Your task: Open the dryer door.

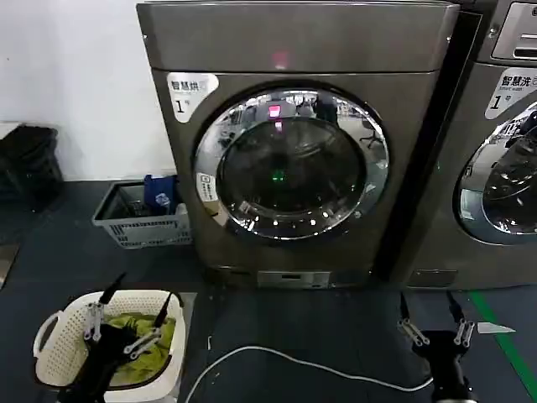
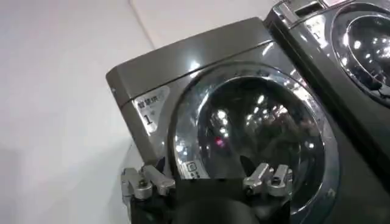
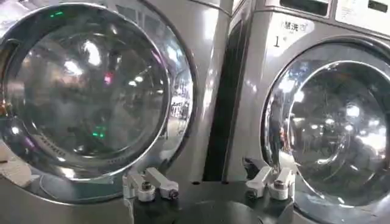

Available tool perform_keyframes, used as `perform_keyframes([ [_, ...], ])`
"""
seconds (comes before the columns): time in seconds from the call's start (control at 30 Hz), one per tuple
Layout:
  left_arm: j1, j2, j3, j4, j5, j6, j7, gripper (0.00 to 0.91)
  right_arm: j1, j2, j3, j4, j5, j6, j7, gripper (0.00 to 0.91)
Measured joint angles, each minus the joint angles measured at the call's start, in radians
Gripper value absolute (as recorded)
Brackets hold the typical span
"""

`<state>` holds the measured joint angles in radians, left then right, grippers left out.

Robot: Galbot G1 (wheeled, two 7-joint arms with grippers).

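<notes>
The dryer [image 1: 294, 50] is a grey-bronze front loader with a white "1" sticker at its upper left. Its round dryer door [image 1: 291, 164] with a wide chrome ring and dark glass sits flush against the front, closed. My left gripper [image 1: 134, 305] hangs low at the left above a laundry basket, open with nothing between its fingers, well short of the machine. My right gripper [image 1: 430, 306] is low at the right, also open and empty. In the left wrist view the dryer door [image 2: 253, 131] faces my left gripper [image 2: 207, 176]. The right wrist view shows the dryer door [image 3: 91, 91] beyond my right gripper [image 3: 204, 173].
A lighter grey neighbouring machine [image 1: 503, 151] with its own chrome-ringed door stands to the right. A white laundry basket [image 1: 59, 344] holding green cloth sits at lower left. A grey crate [image 1: 138, 220] stands by the wall. A white cable [image 1: 294, 363] trails across the dark floor.
</notes>
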<state>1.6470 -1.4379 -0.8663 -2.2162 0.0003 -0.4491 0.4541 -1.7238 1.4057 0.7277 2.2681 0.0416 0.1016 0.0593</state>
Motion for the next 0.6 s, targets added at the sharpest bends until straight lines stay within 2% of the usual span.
perform_keyframes([
  [0.37,0.012,0.0,-0.001,-0.003,0.0,-0.001,0.002,0.907,0.095,-0.094,-0.011,-0.022,0.067,-0.055,-0.1,0.907],
  [0.6,0.028,-0.002,-0.005,-0.005,0.005,-0.005,0.003,0.907,0.205,-0.179,-0.052,-0.075,0.094,-0.065,-0.128,0.907],
])
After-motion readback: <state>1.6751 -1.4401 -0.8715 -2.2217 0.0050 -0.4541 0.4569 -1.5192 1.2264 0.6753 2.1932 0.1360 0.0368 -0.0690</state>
